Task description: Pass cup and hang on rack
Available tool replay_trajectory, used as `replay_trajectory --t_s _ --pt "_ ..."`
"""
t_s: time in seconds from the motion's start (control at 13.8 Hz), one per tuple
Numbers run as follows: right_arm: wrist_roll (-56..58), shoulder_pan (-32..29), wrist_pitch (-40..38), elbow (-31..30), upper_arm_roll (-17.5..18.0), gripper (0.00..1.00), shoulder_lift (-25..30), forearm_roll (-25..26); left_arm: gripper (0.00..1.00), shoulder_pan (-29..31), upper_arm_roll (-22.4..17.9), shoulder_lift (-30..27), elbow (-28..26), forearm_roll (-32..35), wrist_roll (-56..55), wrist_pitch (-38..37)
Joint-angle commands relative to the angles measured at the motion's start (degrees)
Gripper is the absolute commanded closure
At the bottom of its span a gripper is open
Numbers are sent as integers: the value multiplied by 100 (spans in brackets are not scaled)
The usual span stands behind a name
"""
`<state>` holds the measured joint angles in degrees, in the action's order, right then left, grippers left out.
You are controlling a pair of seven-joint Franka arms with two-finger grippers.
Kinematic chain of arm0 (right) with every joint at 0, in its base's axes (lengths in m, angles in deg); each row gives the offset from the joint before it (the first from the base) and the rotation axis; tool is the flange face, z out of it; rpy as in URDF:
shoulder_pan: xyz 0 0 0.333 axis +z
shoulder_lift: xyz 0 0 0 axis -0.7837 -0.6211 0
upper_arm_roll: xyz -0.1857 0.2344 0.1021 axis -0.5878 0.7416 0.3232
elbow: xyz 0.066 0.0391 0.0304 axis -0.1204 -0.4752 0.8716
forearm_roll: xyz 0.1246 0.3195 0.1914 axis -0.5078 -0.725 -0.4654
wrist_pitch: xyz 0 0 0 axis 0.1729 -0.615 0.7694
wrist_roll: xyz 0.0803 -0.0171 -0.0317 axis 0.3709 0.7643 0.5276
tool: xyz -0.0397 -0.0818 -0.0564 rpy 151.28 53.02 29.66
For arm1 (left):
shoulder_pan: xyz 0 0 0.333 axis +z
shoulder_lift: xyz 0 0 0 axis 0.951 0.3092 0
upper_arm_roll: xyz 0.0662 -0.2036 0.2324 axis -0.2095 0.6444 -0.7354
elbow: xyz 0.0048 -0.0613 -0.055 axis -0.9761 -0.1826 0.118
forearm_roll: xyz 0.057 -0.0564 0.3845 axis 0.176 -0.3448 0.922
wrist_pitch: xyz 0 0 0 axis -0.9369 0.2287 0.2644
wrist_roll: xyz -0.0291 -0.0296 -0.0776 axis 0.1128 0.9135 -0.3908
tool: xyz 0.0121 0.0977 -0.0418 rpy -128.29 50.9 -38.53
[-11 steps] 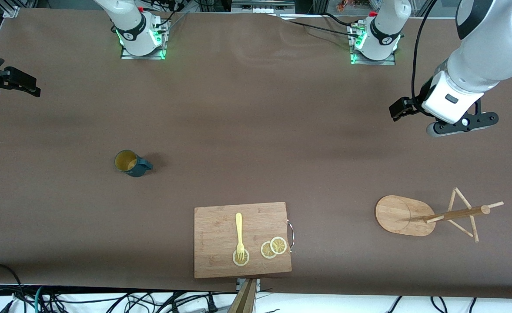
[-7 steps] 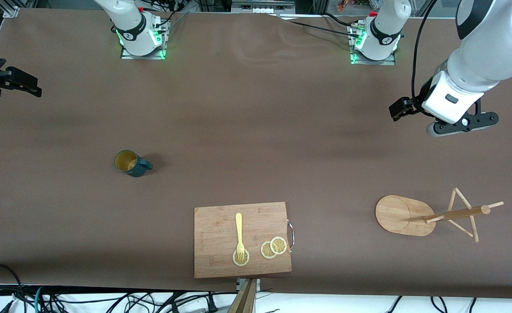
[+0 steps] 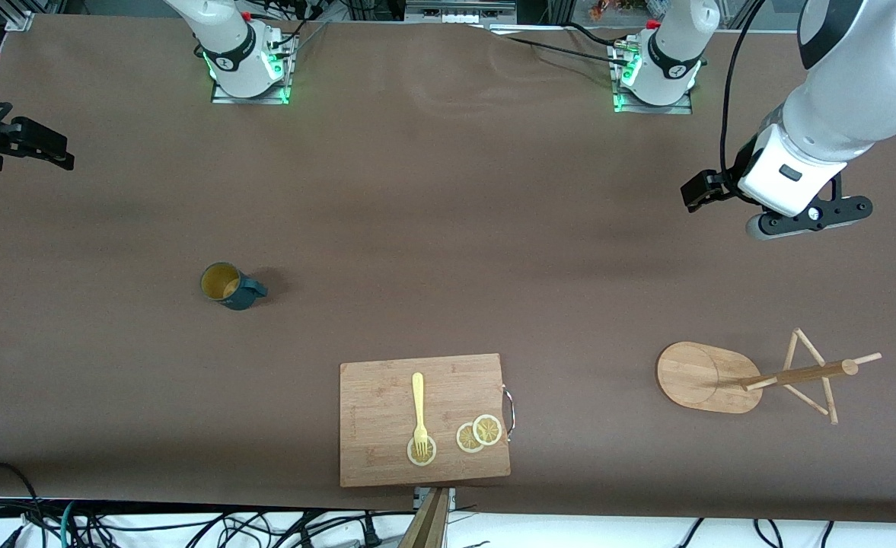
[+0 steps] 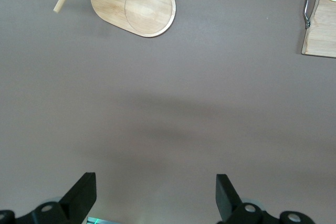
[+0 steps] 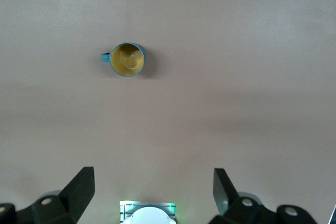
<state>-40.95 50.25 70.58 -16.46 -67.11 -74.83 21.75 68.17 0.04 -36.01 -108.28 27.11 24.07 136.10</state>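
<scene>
While the cup [image 3: 227, 285] stands upright on the table [image 3: 432, 228], your left gripper [image 4: 156, 198] and right gripper [image 5: 152, 192] hover wide open, empty.

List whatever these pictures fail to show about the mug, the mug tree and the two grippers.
- Small dark teal mug: its outer wall is too small in the front view, and the right wrist view looks straight into it.
- Light bamboo mug tree: left wrist view cuts off its post and pegs at the frame edge.
- Right gripper: arm cut off by the front view's edge.
- Left gripper: hidden under its own wrist in the front view.
</scene>
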Motion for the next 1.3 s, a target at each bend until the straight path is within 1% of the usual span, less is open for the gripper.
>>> replay_trajectory --t_s 0.0,0.29,0.51,0.65,0.94,1.23 --pt "-38 -32 -49 127 30 0 -53 84 0 -31 -6 82 172 172 81 -83" --pt "-47 -31 -22 135 30 0 -79 102 0 -31 -6 82 172 172 81 -83" --pt "-64 -23 4 118 39 0 -246 286 0 -31 -14 82 172 172 81 -74" --pt "-64 -31 65 100 30 0 -290 260 0 -31 -6 82 172 172 81 -83" --pt "-64 -23 100 91 39 0 -764 243 0 -31 -6 82 172 172 81 -83" --pt "-143 126 679 -66 56 0 -1353 103 0 -31 -14 82 172 172 81 -83"
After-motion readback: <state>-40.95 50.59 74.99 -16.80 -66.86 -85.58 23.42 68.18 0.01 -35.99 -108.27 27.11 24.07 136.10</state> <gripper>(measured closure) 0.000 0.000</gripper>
